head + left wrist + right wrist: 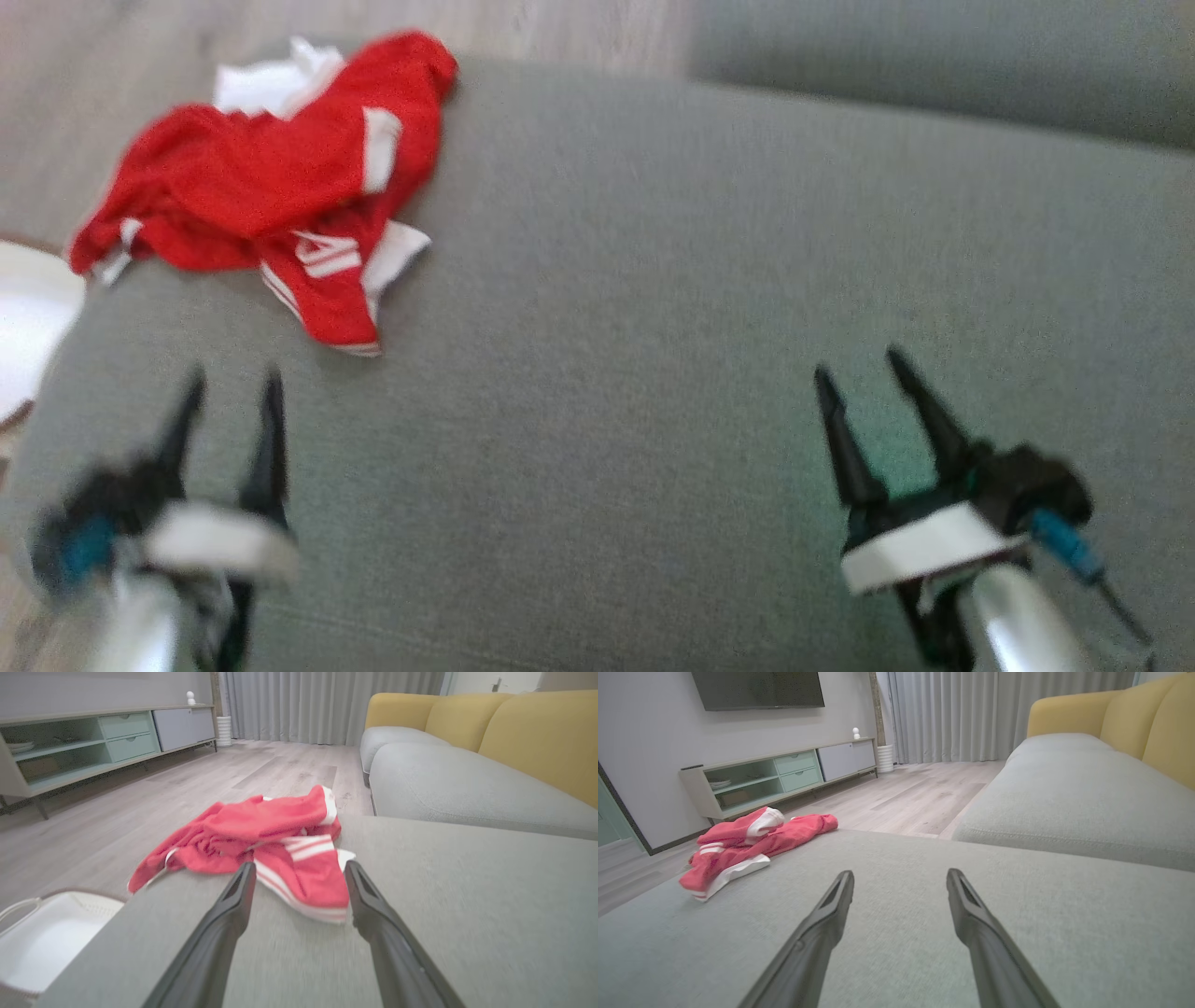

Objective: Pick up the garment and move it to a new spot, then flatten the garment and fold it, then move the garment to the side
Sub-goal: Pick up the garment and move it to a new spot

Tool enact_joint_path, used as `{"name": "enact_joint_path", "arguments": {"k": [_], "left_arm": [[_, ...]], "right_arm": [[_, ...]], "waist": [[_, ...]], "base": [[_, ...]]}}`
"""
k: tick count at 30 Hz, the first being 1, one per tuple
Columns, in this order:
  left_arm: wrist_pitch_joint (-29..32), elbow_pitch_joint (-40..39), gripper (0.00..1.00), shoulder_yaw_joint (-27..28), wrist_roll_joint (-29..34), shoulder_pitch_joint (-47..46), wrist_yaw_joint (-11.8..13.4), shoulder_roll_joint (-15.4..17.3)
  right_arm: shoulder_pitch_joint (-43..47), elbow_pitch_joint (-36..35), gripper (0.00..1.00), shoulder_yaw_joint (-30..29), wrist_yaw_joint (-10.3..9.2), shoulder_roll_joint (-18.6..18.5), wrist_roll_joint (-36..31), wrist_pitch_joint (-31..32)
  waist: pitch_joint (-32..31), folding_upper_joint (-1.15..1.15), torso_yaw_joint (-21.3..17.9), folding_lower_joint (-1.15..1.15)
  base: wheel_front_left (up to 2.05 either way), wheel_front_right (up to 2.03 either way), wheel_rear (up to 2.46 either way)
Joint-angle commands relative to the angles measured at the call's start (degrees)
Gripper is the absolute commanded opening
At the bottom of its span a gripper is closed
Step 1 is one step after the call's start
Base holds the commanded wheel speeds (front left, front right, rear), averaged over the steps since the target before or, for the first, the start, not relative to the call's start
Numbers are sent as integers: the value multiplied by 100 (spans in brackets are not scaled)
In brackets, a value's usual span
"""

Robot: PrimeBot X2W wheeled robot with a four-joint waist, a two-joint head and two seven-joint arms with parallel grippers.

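Upholstery is the largest thing here: a broad grey seat cushion [653, 280] is spread from the lower left of the head view to its right edge, and it serves as the work surface. On it, in the upper left of that view, a red jersey [271, 177] with white stripes and trim is heaped in a crumpled bundle. The bundle sits at the cushion's far corner, with one edge apparently hanging over toward the wood floor [112, 56]. No part of the jersey is spread flat and no fold has been made. A white basket [28, 317] is cut off by the left edge of the frame, just beside the cushion's corner and below the jersey.

The left gripper [234, 375] is seen at the lower left with its two dark fingers parted and nothing between them. In the left wrist view the jersey's striped hem lies just beyond the fingertips, at the centre of the frame, and no contact can be made out (motion blur softens the outlines). The right gripper [858, 364] is held at the lower right, likewise spread wide and empty, above bare cushion and well apart from the jersey.

The task is judged to be at its very start. The pick-up has not yet been made, and the move to a new spot, the flattening, the folding and the final shift to the side are all left to be done.
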Motion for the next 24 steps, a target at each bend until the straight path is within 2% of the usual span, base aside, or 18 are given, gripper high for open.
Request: {"name": "enact_joint_path", "arguments": {"k": [1, 5, 9, 13, 19, 23, 24], "left_arm": [[205, -193, 100, 105, -182, -836, 11, 423], [720, 101, 100, 35, -473, -1992, 10, 959], [1109, 731, 100, 77, -563, -2945, 10, 1226], [1309, 1336, 100, 80, -604, -3517, 11, 1314], [1609, 2863, 100, -181, -334, -4414, 102, 1563], [1612, 3310, 100, -238, -286, -4571, 171, 1547], [1574, 3424, 48, -248, -286, -4606, 178, 1533]], "right_arm": [[-398, -300, 100, 95, 44, -197, -66, -78], [-597, -526, 100, 174, 44, -448, -116, -78], [-673, -689, 100, 309, 44, -673, -120, -78], [-681, -840, 100, 328, 44, -802, -113, -78], [-619, -1136, 100, 397, 44, -1042, -108, -78], [-534, -1221, 100, 373, 44, -1093, -114, -78], [-499, -1239, 100, 360, 44, -1104, -114, -78]], "waist": [[893, 0, -343, 0], [1496, 0, -464, 0], [1840, 0, -608, 0], [2022, 0, -713, 0], [2278, 0, -970, 0], [2294, 0, -1064, 0], [2284, 0, -1083, 0]], "base": [[0, 0, 0], [0, 0, 0], [0, 0, 0], [0, 0, 0], [0, 0, 0], [0, 0, 0], [0, 0, 0]]}}
